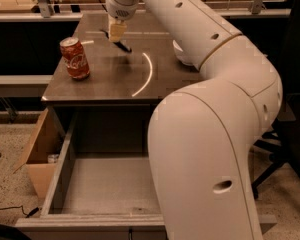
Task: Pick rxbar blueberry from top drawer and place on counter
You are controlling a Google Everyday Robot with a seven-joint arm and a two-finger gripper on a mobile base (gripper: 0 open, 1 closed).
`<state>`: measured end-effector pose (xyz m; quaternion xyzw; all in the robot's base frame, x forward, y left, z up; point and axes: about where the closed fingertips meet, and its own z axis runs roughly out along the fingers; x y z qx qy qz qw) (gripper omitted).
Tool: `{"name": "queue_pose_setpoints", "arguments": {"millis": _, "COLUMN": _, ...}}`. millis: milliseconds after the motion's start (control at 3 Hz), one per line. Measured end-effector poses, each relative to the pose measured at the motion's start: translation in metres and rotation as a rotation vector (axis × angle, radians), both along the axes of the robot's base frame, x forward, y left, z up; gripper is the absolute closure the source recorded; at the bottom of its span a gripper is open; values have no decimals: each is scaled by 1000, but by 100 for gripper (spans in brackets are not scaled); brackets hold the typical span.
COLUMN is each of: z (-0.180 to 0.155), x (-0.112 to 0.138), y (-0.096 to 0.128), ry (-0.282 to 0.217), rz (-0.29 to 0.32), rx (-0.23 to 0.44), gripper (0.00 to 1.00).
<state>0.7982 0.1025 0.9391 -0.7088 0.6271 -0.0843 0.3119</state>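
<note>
The cream pincer [117, 34] hangs over the far part of the glossy grey-brown desk [105, 84]; whether it grips anything, I cannot tell. The dark, flat rxbar blueberry [123, 46] shows just beneath it. The boxy grey top drawer [58, 176] stands open. The red can [75, 59] bears white script.

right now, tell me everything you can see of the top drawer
The top drawer stands pulled out below the counter: a wide, shallow grey box with low side walls and a flat floor, bare where it shows. The robot's arm hides its right side. The gripper is over the counter's far part, not in it.
</note>
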Motion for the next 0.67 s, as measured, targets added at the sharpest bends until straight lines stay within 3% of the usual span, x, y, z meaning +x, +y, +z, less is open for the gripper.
{"name": "queue_pose_setpoints", "arguments": {"millis": 333, "z": -3, "x": 0, "y": 1, "ry": 4, "rz": 1, "rx": -2, "gripper": 0}}
{"name": "queue_pose_setpoints", "arguments": {"millis": 667, "z": -4, "x": 0, "y": 1, "ry": 4, "rz": 2, "rx": -2, "gripper": 0}}
